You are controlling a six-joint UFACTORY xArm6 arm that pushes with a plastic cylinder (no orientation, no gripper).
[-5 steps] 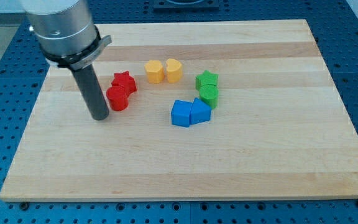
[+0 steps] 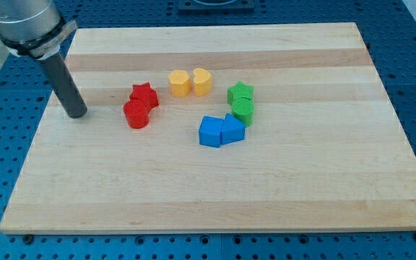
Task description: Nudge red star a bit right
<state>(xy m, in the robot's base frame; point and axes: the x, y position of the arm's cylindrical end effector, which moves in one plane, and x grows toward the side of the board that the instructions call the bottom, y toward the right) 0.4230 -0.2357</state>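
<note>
A single robot arm enters from the view's top left corner. Its last segment is a wide, silver-grey metal cylinder with a dark collar at its lower edge, partly cut off by the frame. From this collar a straight dark rod (image 2: 63, 83) extends downward, leaning slightly toward the view's right as it descends. My tip (image 2: 76, 114), the rod's lower end, rests at the surface level near the left side of the view. The rod carries nothing.
</note>
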